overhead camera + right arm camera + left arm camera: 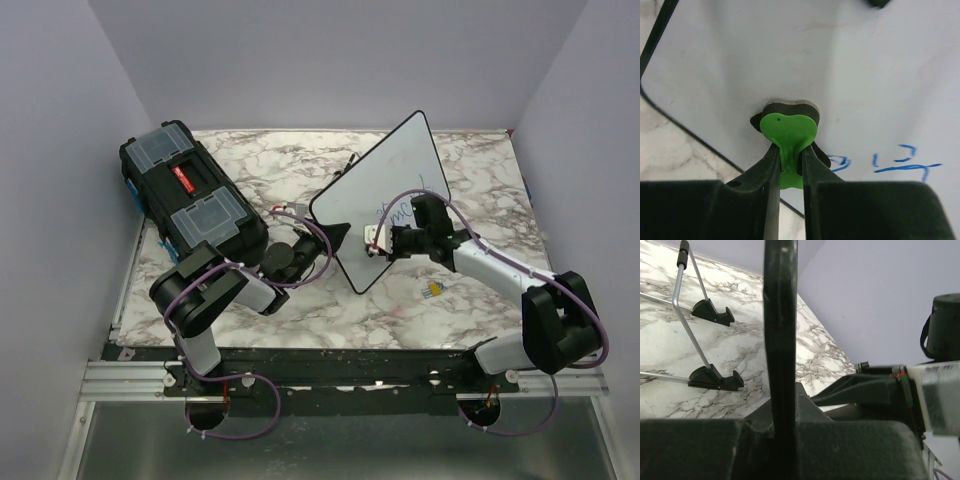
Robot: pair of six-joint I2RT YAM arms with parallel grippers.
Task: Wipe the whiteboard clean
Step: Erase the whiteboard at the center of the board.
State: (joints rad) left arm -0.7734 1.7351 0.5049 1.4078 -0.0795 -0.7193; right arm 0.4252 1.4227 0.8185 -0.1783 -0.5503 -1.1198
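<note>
Standing steeply over the marble table, the whiteboard is braced by one arm and wiped by the other.
The whiteboard rises near the table's middle, right of the black toolbox, its written face turned toward the right arm. The left gripper is pinched tight on the whiteboard's black frame edge, likely to steady it against the wiping push. The right gripper is clamped on the green eraser, whose dark pad lies flat on the white face just beside the blue handwriting, not yet wiped.
</note>
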